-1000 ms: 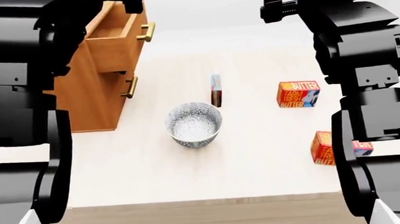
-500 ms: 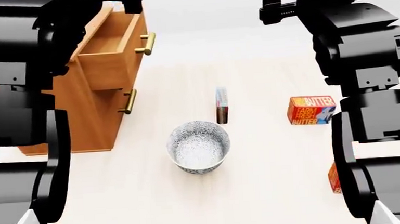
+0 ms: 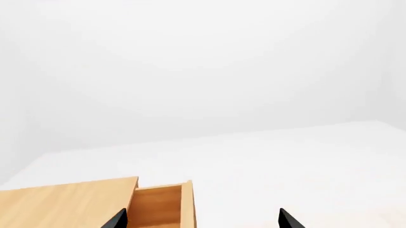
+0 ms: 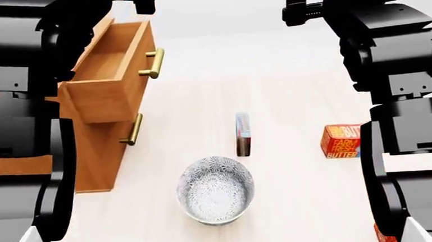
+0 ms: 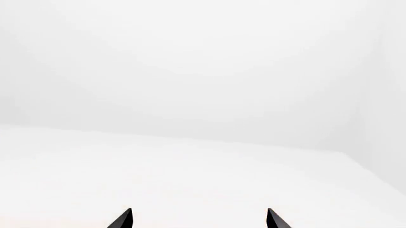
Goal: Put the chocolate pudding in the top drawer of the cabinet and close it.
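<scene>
The chocolate pudding point(image 4: 242, 133), a thin box with a light-blue edge and brown end, stands on its edge mid-table just behind the bowl. The light-brown cabinet point(image 4: 98, 148) is at the left. Its top drawer point(image 4: 112, 76) is pulled out and looks empty, with its brass bar handle point(image 4: 153, 63) facing the table. In the left wrist view the drawer point(image 3: 159, 209) lies below my left gripper point(image 3: 203, 222), which is open and empty. My right gripper point(image 5: 198, 221) is open too, held high over bare white ground, far from the pudding.
A patterned bowl point(image 4: 215, 190) sits in front of the pudding. One butter box point(image 4: 343, 141) lies at the right, and a corner of another point(image 4: 383, 235) shows at the bottom right. The lower drawer's handle point(image 4: 132, 130) juts out below the open drawer.
The head view has moved forward over the table: cabinet, bowl, pudding and butter boxes all slid down the picture and look nearer. The table's front edge left the view. Both grippers remain raised.
</scene>
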`<state>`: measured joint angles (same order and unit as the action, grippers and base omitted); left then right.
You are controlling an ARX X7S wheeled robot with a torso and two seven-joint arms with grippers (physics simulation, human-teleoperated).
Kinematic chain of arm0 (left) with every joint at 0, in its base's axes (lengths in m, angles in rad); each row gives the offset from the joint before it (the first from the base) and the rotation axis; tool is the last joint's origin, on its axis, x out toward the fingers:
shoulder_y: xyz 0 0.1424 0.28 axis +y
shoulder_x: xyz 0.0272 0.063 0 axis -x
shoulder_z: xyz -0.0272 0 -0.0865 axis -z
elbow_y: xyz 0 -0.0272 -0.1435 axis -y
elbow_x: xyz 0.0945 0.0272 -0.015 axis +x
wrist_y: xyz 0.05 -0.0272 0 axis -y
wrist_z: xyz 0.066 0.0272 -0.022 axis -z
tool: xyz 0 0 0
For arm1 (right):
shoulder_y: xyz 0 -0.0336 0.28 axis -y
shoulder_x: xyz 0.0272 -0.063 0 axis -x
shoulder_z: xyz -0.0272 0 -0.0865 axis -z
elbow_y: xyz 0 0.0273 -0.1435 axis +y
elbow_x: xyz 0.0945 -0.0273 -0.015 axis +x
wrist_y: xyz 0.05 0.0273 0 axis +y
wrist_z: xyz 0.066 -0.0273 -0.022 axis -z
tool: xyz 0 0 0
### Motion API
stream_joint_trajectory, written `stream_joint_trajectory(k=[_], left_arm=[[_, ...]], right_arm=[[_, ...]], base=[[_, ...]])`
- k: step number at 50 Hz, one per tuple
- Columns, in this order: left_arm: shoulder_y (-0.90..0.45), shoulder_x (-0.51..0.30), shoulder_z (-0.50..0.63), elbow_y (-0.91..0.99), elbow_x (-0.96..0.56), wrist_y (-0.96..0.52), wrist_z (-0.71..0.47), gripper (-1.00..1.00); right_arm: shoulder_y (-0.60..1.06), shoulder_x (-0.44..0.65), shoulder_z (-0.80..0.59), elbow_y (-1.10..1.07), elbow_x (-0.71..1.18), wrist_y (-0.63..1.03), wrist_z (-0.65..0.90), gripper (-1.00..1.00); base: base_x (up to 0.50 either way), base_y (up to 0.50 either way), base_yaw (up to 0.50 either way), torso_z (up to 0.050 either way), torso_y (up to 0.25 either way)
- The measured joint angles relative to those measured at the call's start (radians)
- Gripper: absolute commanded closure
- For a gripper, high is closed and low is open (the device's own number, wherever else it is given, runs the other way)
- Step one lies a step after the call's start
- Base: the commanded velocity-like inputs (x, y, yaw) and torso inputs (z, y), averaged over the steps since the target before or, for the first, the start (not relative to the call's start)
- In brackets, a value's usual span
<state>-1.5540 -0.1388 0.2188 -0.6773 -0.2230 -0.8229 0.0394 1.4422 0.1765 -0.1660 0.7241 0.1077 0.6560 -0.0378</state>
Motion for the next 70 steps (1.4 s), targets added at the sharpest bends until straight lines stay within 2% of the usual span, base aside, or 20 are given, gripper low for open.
stream_joint_trajectory(k=[19, 45, 70], left_arm=[[-0.001, -0.002, 0.007, 0.006, -0.011, -0.006, -0.004, -1.00], [-0.001, -0.007, 0.018, 0.016, -0.025, -0.021, -0.008, -1.00], [-0.031, -0.040, 0.086, -0.030, -0.035, -0.239, 0.036, -1.00]], right_arm=[[-0.003, 0.003, -0.002, -0.004, 0.009, 0.005, 0.003, -1.00], [-0.008, 0.006, 0.000, -0.015, 0.025, 0.018, 0.009, -1.00], [-0.026, 0.011, -0.003, -0.016, 0.039, 0.022, 0.007, -1.00]], base=[[0.29, 0.00, 0.00, 0.000, 0.001], [0.02, 0.00, 0.00, 0.000, 0.000], [0.00, 0.00, 0.00, 0.000, 0.000]])
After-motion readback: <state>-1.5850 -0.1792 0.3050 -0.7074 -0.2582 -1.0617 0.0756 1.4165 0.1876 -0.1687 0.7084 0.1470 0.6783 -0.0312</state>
